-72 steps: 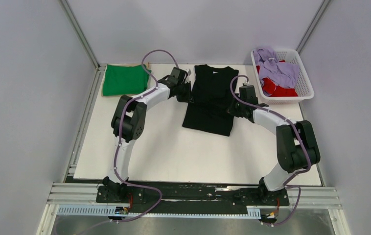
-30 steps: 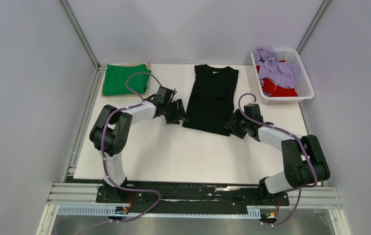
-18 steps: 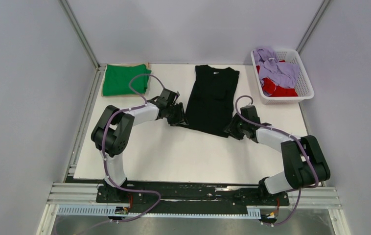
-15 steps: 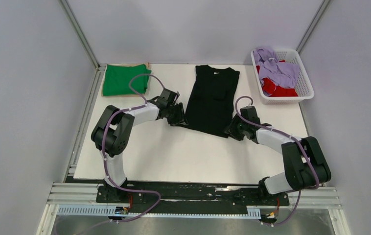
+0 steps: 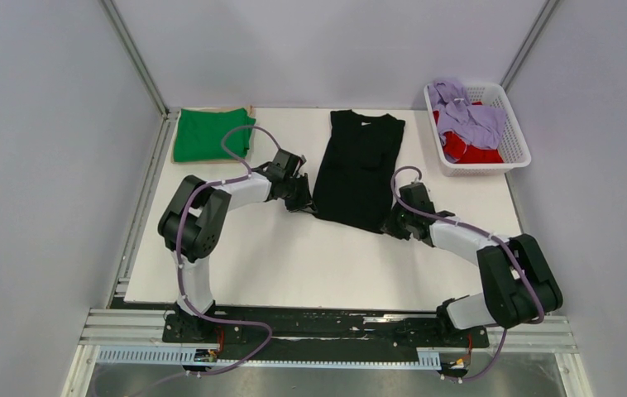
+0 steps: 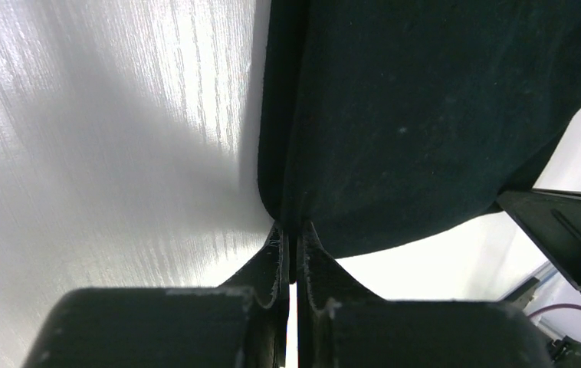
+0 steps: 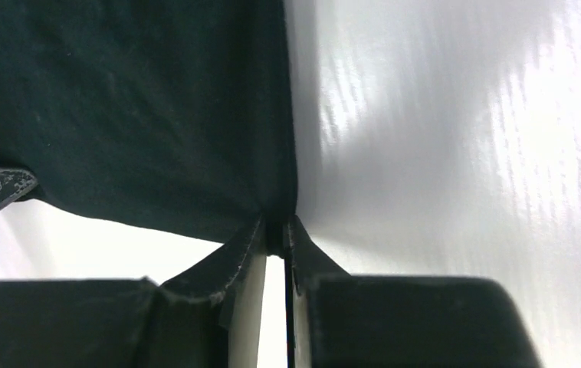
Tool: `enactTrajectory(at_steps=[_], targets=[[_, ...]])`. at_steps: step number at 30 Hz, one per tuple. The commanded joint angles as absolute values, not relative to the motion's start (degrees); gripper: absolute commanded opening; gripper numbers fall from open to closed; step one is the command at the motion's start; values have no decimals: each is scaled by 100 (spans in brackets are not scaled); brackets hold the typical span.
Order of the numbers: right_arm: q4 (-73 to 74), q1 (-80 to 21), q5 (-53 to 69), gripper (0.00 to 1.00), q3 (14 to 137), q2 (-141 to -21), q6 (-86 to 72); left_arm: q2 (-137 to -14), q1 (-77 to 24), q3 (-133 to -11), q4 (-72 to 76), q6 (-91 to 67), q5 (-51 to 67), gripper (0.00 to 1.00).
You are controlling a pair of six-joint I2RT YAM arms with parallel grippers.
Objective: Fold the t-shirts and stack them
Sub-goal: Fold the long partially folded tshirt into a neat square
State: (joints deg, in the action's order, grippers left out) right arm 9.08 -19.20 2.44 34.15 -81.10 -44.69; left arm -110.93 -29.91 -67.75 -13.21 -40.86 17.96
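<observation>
The black t-shirt (image 5: 360, 165) lies folded lengthwise on the white table, collar at the far end. My left gripper (image 5: 307, 203) is shut on its near left corner, with the black cloth (image 6: 395, 115) pinched between the fingertips in the left wrist view. My right gripper (image 5: 390, 225) is shut on its near right corner, with the cloth (image 7: 134, 107) pinched the same way in the right wrist view. A folded green t-shirt (image 5: 207, 133) lies at the far left. Lavender (image 5: 467, 116) and red (image 5: 469, 150) t-shirts lie crumpled in the basket.
A white lattice basket (image 5: 515, 147) stands at the far right corner. Grey walls and metal posts close in the table on three sides. The white table top (image 5: 310, 265) lies between the shirt and the arm bases.
Both grippers moved from the shirt's upper sides down toward me to its near corners and closed on the hem. The shirt's near edge has shifted slightly.
</observation>
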Motion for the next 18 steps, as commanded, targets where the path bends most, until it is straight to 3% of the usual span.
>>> enactTrajectory(at_steps=[1,2,10,18], targets=[[1296,-2229,30,4,3454,-8437,-4268,-11225,-3050,-6583,-1595,-3916,1632,0],[1319,-2291,118,0,3477,-8404,-4226,-11159,-3050,-6517,-1597,-3897,1624,0],[2065,-2907,1476,0,3347,-6930,-3831,-9101,-3050,-5509,-1958,-3672,1339,0],[2269,-3456,3880,0,2970,-5514,-3811,-6469,-3053,-4493,-2976,-3601,1399,0]])
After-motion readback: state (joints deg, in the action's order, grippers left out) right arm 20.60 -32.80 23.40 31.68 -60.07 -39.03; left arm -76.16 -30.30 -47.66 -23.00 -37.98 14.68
